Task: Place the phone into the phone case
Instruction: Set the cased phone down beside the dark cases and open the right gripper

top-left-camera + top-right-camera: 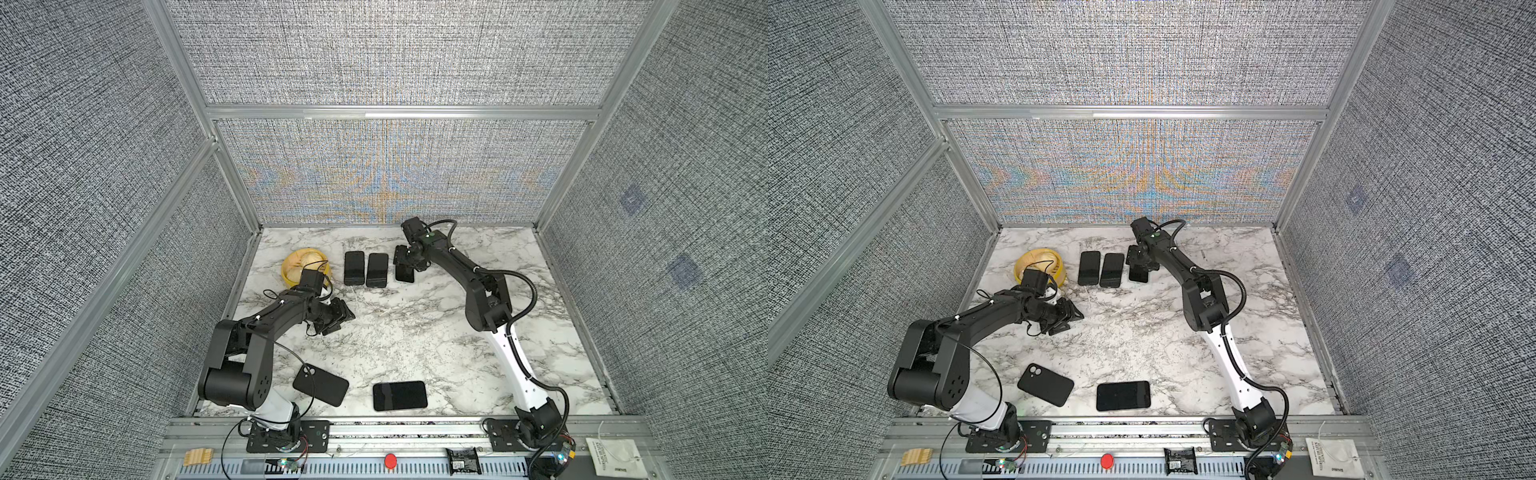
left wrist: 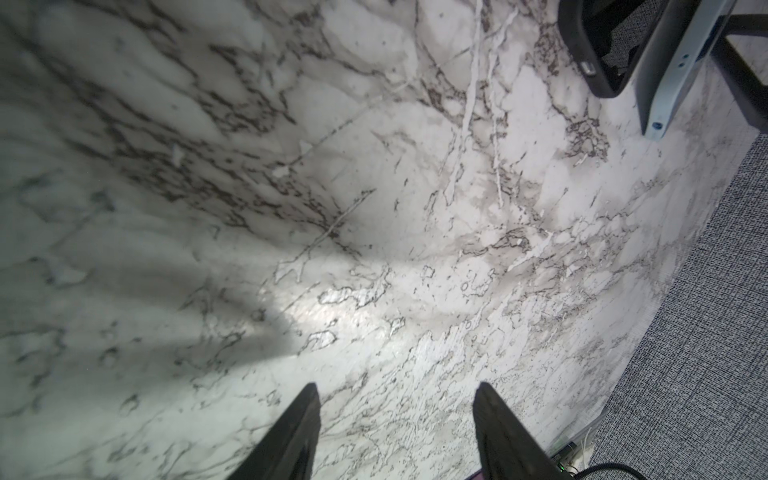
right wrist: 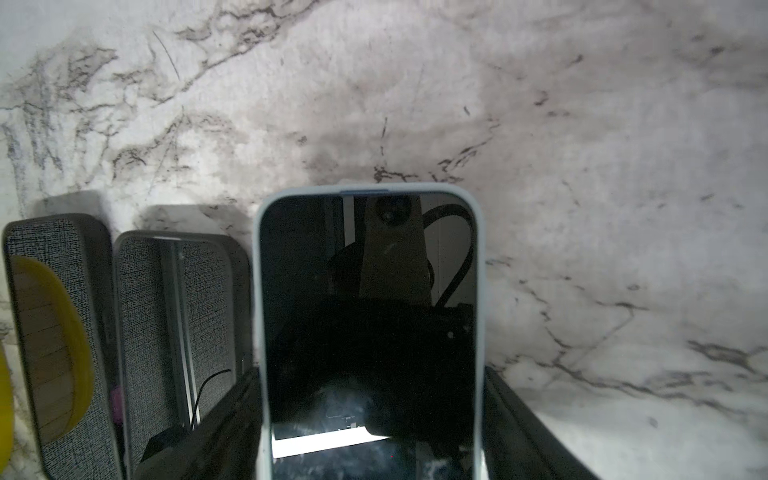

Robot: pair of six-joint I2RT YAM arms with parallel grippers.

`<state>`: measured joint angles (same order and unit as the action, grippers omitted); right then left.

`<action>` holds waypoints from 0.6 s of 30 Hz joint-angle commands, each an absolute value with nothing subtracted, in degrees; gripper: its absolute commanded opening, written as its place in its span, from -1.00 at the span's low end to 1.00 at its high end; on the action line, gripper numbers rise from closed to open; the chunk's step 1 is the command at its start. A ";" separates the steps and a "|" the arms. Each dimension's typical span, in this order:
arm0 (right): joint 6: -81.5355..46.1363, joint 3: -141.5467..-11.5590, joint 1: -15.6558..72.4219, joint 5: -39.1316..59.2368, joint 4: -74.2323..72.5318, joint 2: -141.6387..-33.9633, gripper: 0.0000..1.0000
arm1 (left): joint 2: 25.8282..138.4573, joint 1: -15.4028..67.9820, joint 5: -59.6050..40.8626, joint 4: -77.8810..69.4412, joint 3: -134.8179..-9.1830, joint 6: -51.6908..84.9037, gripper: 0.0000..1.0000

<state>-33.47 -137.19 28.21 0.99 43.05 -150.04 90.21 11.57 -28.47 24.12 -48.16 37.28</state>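
- The tabletop (image 1: 415,332) is a flat slab with a white marble pattern and grey-brown veins. Walls of coarse grey woven fabric stand along three of its edges.
- The phone (image 1: 400,395) is a glossy black rectangle with rounded corners. It lies flat and screen up at the middle of the near edge, untouched.
- The phone case (image 1: 320,385) is matte black with a rounded camera cutout. It lies back up near the near left corner, just beside the phone and apart from it, and is turned askew to the edge.
- The left gripper (image 2: 397,386) hangs over bare marble left of the tabletop's centre. Its two dark, tapering fingers (image 2: 299,432) are spread apart with nothing between them.
- The right gripper (image 3: 371,370) reaches to the far edge and clasps a pale-rimmed phone (image 3: 370,291). A finger lies against each long side, and the phone's dark glass mirrors the arm above.
- The pale-rimmed phone looks to be resting on the tabletop, though the view is too poor to be sure.
- Two dark-rimmed phones (image 1: 354,268) lie side by side next to it along the far edge, their screens reflecting the woven wall.
- A round yellow bowl (image 1: 305,266) with a ribbed wall sits toward the far left corner.
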 commanded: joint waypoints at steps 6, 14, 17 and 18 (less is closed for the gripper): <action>-34.01 -134.58 28.14 3.38 43.97 -149.13 0.53 | 90.36 11.34 -28.57 24.08 -48.51 36.56 0.21; -34.47 -130.87 28.77 2.65 43.49 -146.43 0.53 | 90.44 11.17 -28.73 23.58 -48.34 36.57 0.21; -34.54 -130.87 28.84 2.30 43.39 -146.47 0.53 | 90.06 11.16 -28.74 23.62 -48.11 36.61 0.21; -34.73 -130.88 28.83 2.29 43.27 -146.65 0.53 | 89.90 11.17 -28.66 23.64 -48.00 36.65 0.21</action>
